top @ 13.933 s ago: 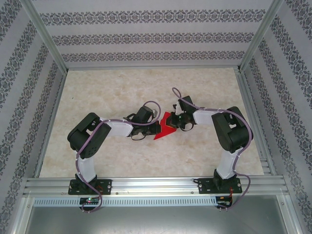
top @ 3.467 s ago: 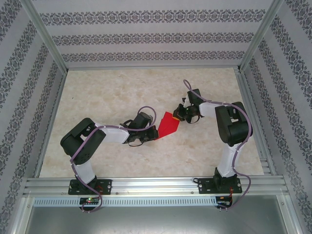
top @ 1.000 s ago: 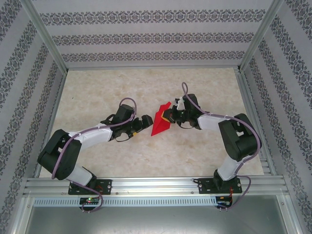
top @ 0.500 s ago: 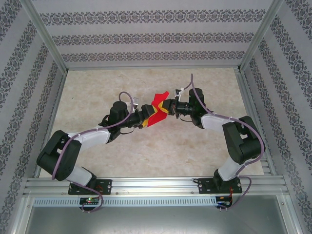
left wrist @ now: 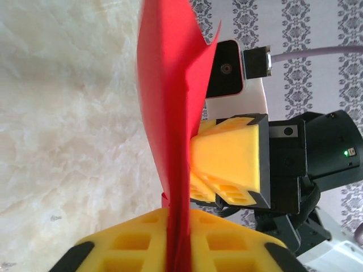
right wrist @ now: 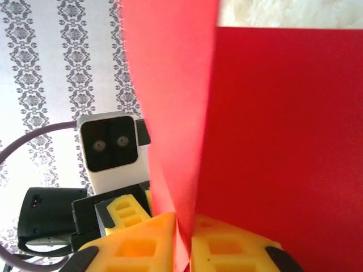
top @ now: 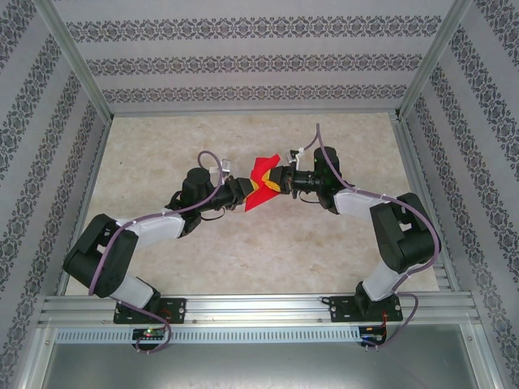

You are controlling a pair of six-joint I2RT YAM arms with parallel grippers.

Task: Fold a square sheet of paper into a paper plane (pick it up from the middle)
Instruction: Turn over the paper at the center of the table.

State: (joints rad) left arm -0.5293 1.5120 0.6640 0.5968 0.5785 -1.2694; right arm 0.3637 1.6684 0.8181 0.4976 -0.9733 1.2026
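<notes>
The square sheet of paper (top: 261, 180) is bright red, folded into layers with a pointed lower tip, and held up above the table's middle between both grippers. My left gripper (top: 248, 192) comes in from the left, shut on its lower left part. In the left wrist view the paper (left wrist: 170, 96) stands edge-on, pinched between my yellow pads (left wrist: 227, 249). My right gripper (top: 276, 181) holds the right side. In the right wrist view its pads (right wrist: 238, 249) sit close around the paper's (right wrist: 272, 130) fold, with only a narrow slit between them.
The beige marbled table (top: 162, 154) lies below the held paper. Patterned walls and aluminium posts (top: 77, 69) box in the back and sides. A metal rail (top: 259, 308) runs along the near edge by the arm bases.
My left gripper has moved in from beside the paper and shut on it. The right arm has carried the paper up and back, and its jaws have eased apart slightly.
</notes>
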